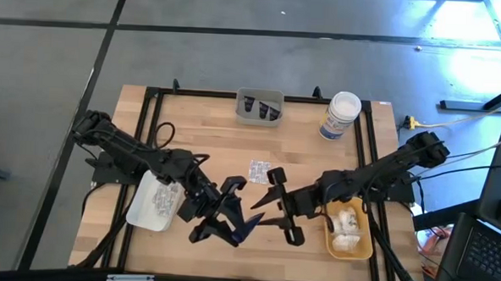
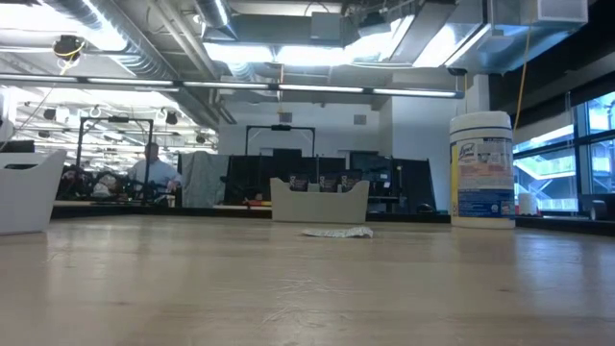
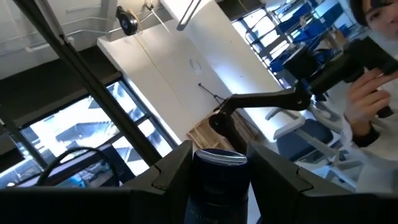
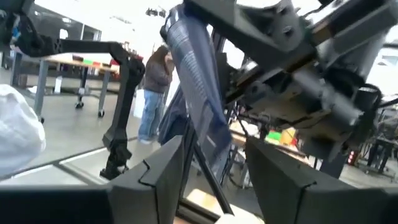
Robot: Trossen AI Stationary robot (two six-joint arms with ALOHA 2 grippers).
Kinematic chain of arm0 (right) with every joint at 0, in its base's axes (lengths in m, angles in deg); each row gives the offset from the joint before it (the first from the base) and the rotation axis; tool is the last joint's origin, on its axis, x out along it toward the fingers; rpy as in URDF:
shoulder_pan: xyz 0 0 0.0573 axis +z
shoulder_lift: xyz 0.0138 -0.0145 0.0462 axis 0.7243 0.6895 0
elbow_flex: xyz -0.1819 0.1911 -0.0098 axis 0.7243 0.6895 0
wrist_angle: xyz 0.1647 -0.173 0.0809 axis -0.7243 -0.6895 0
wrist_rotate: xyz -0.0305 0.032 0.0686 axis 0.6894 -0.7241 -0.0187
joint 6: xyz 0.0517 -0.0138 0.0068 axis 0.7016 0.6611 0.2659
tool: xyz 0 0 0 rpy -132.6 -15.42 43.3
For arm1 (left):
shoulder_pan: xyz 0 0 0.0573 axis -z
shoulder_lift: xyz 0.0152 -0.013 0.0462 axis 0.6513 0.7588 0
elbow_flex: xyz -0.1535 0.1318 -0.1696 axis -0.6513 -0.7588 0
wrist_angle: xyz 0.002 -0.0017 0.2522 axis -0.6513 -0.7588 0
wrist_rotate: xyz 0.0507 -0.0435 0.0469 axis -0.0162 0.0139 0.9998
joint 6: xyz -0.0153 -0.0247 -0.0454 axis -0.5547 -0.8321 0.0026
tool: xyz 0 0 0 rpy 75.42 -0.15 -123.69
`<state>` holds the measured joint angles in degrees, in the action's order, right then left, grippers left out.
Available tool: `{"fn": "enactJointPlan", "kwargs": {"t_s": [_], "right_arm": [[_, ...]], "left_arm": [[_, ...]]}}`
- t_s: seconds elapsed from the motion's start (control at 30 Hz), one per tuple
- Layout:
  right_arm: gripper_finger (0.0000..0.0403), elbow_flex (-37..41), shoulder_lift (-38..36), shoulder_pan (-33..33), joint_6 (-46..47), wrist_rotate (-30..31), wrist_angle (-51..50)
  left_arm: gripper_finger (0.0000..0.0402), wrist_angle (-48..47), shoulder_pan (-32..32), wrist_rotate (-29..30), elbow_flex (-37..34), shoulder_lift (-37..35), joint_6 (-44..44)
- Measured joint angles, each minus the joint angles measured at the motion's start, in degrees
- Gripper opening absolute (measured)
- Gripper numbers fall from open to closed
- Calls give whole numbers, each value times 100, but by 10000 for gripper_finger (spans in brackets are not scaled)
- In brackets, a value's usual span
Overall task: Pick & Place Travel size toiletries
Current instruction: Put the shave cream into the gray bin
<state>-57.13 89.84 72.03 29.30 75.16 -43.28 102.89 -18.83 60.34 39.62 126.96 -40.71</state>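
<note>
My left gripper [image 1: 229,214] hangs above the table's near middle, shut on a dark blue tube [image 1: 245,228], which also shows in the left wrist view [image 3: 217,180]. My right gripper [image 1: 271,206] faces it from the right, open. In the right wrist view its fingers [image 4: 155,174] stand on either side of the tube [image 4: 193,87]; I cannot tell whether they touch it. A silvery packet [image 1: 258,169] lies flat on the table. The grey tray [image 1: 259,117] holds dark tubes [image 1: 260,109]. The white tray [image 1: 141,214] holds silvery packets. White puffy bundles lie in the yellow tray [image 1: 357,249]. My left gripper pinches the tube's body [image 3: 214,193] between its two fingers [image 3: 171,180]. The fingers come nearly level from the table's left. One end of the tube [image 3: 219,157] sticks out past the fingertips. The tube is lifted clear of the table.
A tall white jar with a blue label [image 1: 340,115] stands at the far right, also in the low view [image 2: 480,168]. The grey tray [image 2: 319,202] sits at the far edge, with the packet [image 2: 336,232] in front of it. A black frame [image 1: 145,127] borders the table. People show in the room beyond.
</note>
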Motion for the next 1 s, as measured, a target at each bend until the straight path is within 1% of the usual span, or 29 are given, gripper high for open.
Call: {"fn": "enactJointPlan", "kwargs": {"t_s": [0.13, 0.37, 0.63, 0.73, 0.87, 1.0], "right_arm": [[161, -47, 2, 2, -1, 33, -222], [129, -47, -4, 5, 25, 2, -194], [125, -49, -7, 7, 23, 1, -173], [117, -49, -9, 7, 23, -9, -174], [90, -49, -9, 9, 21, -24, -174], [48, -49, -9, 9, 19, -24, -176]], "left_arm": [[143, 0, -27, -287, 0, 0, -209], [143, -123, -23, -275, 0, 2, -168], [143, -188, -20, -274, 0, 2, -131], [143, -243, -20, -271, 0, 2, -119], [143, -264, -20, -268, 0, 2, -116], [143, -264, -23, -259, 0, 2, -116]]}}
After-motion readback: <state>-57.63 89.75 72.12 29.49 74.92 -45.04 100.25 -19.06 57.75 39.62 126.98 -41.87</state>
